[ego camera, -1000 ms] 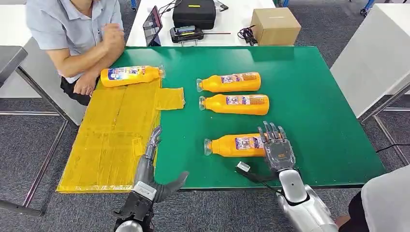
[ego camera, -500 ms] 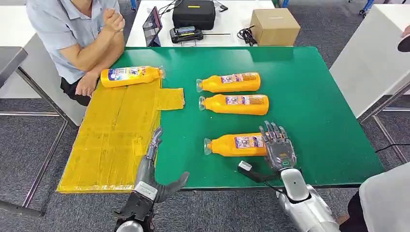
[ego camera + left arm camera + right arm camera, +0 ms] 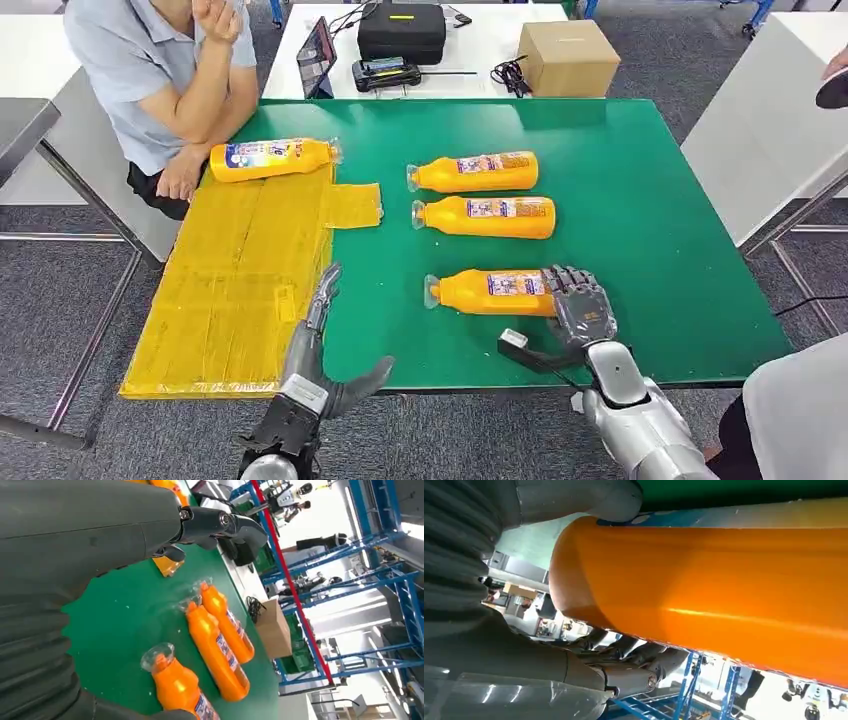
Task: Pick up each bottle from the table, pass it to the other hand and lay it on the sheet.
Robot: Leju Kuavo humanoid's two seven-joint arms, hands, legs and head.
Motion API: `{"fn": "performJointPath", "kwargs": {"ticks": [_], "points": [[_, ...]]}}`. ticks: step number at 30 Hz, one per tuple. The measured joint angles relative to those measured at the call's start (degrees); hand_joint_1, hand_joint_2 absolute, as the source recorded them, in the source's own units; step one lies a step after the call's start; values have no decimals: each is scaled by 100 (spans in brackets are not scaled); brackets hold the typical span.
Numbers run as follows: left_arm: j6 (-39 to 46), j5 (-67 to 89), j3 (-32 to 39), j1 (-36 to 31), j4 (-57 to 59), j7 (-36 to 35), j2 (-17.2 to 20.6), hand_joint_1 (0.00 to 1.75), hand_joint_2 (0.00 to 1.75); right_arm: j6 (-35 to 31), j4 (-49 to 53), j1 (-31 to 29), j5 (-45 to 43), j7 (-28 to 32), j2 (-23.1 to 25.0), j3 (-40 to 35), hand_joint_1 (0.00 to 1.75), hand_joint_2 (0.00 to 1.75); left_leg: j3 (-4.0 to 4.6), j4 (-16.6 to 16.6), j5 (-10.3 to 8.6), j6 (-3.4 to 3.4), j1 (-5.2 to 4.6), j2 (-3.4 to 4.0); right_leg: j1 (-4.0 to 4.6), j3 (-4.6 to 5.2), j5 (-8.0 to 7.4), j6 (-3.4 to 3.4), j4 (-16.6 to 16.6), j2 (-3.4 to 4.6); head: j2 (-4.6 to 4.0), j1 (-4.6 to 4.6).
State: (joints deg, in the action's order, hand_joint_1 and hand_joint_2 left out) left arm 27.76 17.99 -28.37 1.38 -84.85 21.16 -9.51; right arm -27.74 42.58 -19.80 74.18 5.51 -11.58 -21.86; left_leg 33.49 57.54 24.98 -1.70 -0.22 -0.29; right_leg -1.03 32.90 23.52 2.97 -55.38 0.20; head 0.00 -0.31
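The nearest orange bottle (image 3: 490, 291) lies on its side on the green table (image 3: 650, 200), cap pointing left. My right hand (image 3: 578, 308) grips its base end, fingers curled over it. In the right wrist view the bottle (image 3: 724, 590) sits between the thumb (image 3: 574, 500) and the fingers (image 3: 624, 665). My left hand (image 3: 315, 350) is open at the table's front edge, beside the yellow sheet (image 3: 240, 270). Two more bottles (image 3: 478, 171) (image 3: 488, 216) lie mid-table. Another bottle (image 3: 270, 158) lies at the sheet's far end. The left wrist view shows my left hand (image 3: 100, 535) and the three bottles (image 3: 215, 652).
A person (image 3: 160, 80) sits at the table's far left corner, one hand near the bottle on the sheet. Behind the table stand a cardboard box (image 3: 570, 55), a black case (image 3: 402, 28) and a tablet (image 3: 316, 55). Another person's clothing (image 3: 800, 410) is at lower right.
My right hand's fingers went from spread above the nearest bottle's base to curled around it. The seated person raised a hand to the face. My left hand has stayed put.
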Motion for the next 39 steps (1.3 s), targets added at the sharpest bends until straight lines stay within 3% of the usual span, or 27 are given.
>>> {"fn": "performJointPath", "kwargs": {"ticks": [1, 2, 3, 10, 20, 24, 32, 39], "points": [[0, -2, -13, -7, 7, 4, 5, 0, 175, 0, -20, -19, -18, 20, 0, 0, 133, 175, -2, 0, 0, 0, -1, 0, 0, -1, 0, 0, 0, 0, 0, 0], [-2, -2, -22, -12, 7, 9, 9, 0, 175, 0, -48, -35, -26, 35, 0, 0, 168, 175, -3, 0, 0, 0, -1, 0, -1, -2, 0, 0, 0, 0, 0, 0], [-2, -6, -26, -17, 9, 13, 11, 0, 175, 2, -66, -49, -37, 48, 0, 0, 175, 175, -4, 0, 0, 0, -2, 0, -1, -3, 0, 0, 1, 0, 0, 2], [-15, -11, -50, -58, 9, 17, 22, 0, 175, 68, -138, -97, -325, 266, 0, 41, 175, 175, -10, 0, 0, 0, -1, 0, 0, -7, 0, 0, 1, 0, 0, 0], [61, -251, -53, -68, 9, 173, 18, 0, 175, 516, 190, 60, -1963, 1375, 35, 437, 175, 175, -14, 0, 1, 0, -1, 2, 0, -11, 0, 0, 1, 1, 0, 2], [85, -529, -48, -69, 11, 221, 7, 0, 175, 516, 446, 215, -2076, 1466, 55, 512, 175, 175, -12, -1, 1, 1, 0, 4, 2, -8, 0, 0, 1, 2, 0, 0], [-528, -1888, 9, -68, 162, 26, -74, 0, 175, 378, 880, 524, -2614, 1803, 190, 605, 175, 175, 6, -1, 1, 1, 2, 1, 1, 4, 0, 0, 0, 1, 0, -2], [-1239, -2767, 2, -160, 815, -260, -83, 0, 175, 699, 1241, 622, -3278, 2185, 361, 594, 175, 175, 24, -1, -1, -1, -1, -2, 0, 20, 0, 0, -1, -1, 0, 0]]}}
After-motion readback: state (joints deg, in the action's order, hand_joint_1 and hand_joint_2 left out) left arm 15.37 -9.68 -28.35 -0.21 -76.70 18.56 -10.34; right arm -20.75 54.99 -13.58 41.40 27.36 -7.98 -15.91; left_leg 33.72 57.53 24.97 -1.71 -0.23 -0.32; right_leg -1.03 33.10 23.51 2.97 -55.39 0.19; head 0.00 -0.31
